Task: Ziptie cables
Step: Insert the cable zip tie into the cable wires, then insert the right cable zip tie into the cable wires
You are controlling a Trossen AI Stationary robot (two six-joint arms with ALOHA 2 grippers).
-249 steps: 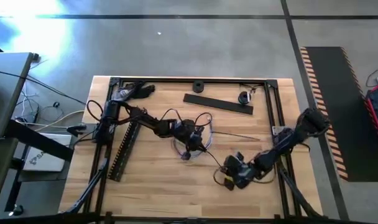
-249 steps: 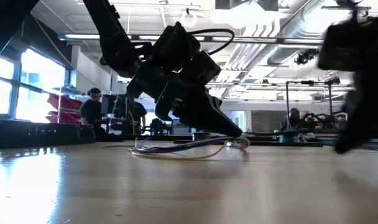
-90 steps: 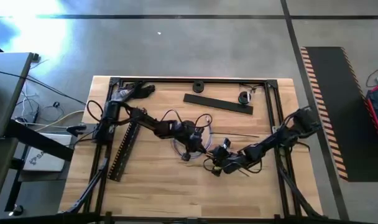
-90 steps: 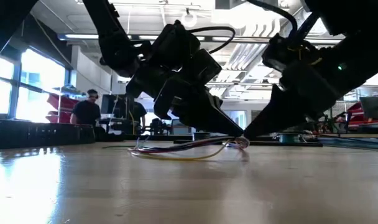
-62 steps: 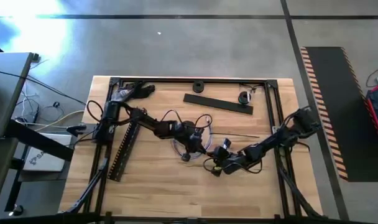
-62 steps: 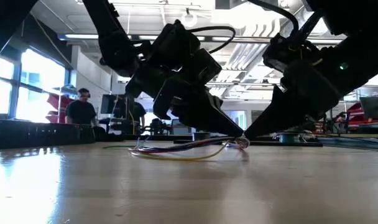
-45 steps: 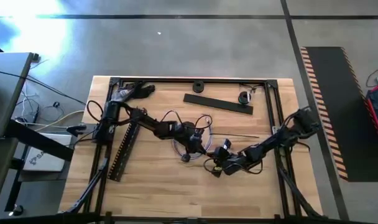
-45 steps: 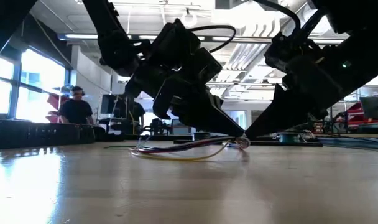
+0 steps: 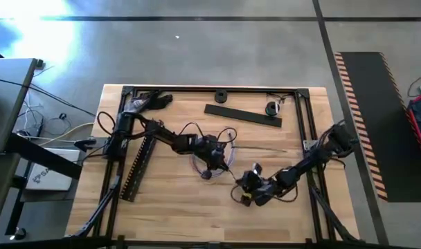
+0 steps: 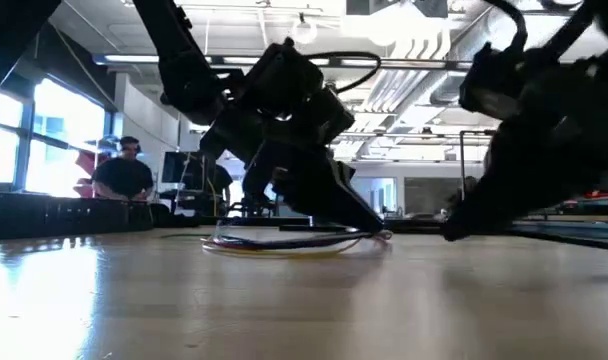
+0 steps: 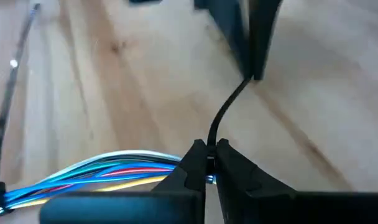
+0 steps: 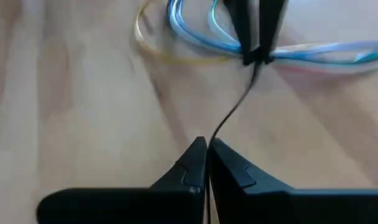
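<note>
The cables (image 9: 209, 163) lie bunched in a loose loop near the middle of the tabletop (image 9: 169, 200); up close the strands (image 11: 96, 174) show blue, white, red, green and yellow, and from table height (image 10: 284, 240) they rest flat on the wood. A thin black ziptie tail (image 12: 235, 112) runs out from the bundle, curving between my two arms.

My left gripper (image 9: 212, 166) sits right over the bundle. In my left wrist view its jaws (image 11: 207, 163) are pinched together on the ziptie where it meets the wires, and the strap (image 11: 226, 112) rises from there toward my other gripper's fingers (image 11: 257, 43).

My right gripper (image 9: 246, 196) is just to the right of the bundle and nearer the front edge, apart from the wires. Its jaws (image 12: 206, 158) are closed tight on the free end of the ziptie tail.

Farther out, a flat black strip (image 9: 242, 115) lies toward the far edge, and another black slotted strip (image 9: 138, 166) lies at the left beside my left arm. A thin straight ziptie (image 9: 266, 149) lies on the wood to the right of the bundle. A small black ring (image 9: 220, 96) sits at the far edge. In the room beyond the table, a person (image 10: 124, 175) is on the left.
</note>
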